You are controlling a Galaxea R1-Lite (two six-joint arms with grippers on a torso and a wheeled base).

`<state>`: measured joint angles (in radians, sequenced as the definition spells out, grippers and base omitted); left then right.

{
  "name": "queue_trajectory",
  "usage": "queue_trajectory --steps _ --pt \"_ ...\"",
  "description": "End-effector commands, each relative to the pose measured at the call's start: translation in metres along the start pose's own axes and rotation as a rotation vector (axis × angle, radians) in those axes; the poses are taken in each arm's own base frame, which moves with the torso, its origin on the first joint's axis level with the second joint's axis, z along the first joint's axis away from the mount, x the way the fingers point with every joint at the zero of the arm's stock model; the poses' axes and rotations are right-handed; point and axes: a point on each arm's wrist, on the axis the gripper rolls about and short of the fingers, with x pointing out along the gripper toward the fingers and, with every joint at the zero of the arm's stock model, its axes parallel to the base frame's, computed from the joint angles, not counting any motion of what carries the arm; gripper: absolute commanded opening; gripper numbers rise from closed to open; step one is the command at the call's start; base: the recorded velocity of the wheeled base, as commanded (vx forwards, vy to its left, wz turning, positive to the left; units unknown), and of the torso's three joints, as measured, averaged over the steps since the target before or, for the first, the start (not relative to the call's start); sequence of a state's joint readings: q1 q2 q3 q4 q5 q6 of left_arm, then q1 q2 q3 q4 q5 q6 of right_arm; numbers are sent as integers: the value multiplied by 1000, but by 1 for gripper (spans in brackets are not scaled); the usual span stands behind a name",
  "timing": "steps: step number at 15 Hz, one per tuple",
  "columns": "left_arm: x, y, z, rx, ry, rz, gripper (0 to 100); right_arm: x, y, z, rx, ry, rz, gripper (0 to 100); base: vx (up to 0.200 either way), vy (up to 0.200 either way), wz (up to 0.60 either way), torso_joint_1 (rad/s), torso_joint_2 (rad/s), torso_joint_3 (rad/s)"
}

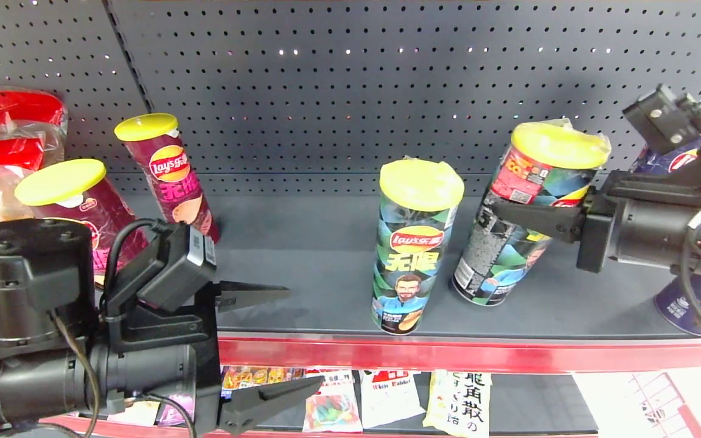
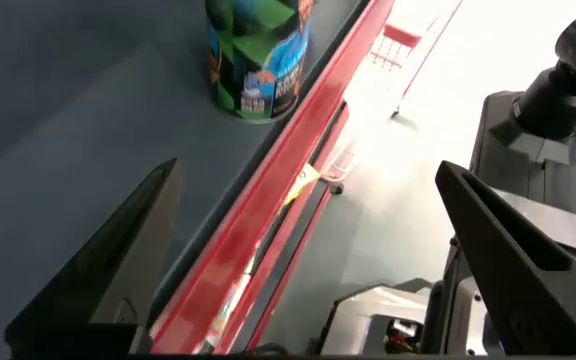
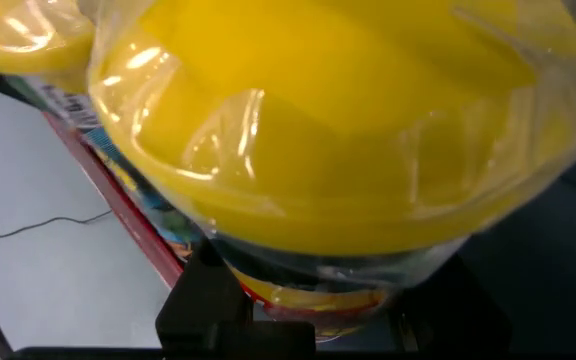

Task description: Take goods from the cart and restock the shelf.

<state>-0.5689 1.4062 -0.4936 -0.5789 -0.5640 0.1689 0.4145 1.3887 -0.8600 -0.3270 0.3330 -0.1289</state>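
Observation:
A green-and-black chip can [image 1: 524,213] with a yellow lid leans to the right over the grey shelf [image 1: 302,255], its base held above the board. My right gripper [image 1: 539,222] is shut around its upper body from the right. Its plastic-wrapped yellow lid [image 3: 338,110] is close up in the right wrist view. To the left of it, a matching can [image 1: 414,243] stands upright near the red front edge [image 1: 448,353]. My left gripper [image 1: 306,337] hangs open and empty at the shelf's front edge, lower left; its fingers [image 2: 118,270] straddle the red edge [image 2: 268,230], with the upright can [image 2: 258,50] farther along.
Two purple chip cans [image 1: 168,176] [image 1: 76,201] and red snack bags [image 1: 3,134] stand at the shelf's left. A blue can [image 1: 697,298] sits behind my right arm. Snack packets [image 1: 387,395] lie on the shelf below. Bare shelf lies between the purple cans and the upright can.

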Motion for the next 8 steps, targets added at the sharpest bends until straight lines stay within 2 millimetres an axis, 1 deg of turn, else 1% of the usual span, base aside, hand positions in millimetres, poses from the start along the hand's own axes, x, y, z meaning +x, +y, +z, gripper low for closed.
queue_trajectory --steps 1,4,8 --pt "-5 -4 -2 3 -5 0 100 24 -12 -4 15 36 -3 0 0 0 0 0 0 0" --pt "-7 -5 -2 3 -7 1 100 45 -22 -2 3 22 -9 0 0 0 0 0 0 0" --pt "-11 -9 -11 -11 15 -3 100 74 -33 5 -10 -12 12 0 0 0 0 0 0 0"
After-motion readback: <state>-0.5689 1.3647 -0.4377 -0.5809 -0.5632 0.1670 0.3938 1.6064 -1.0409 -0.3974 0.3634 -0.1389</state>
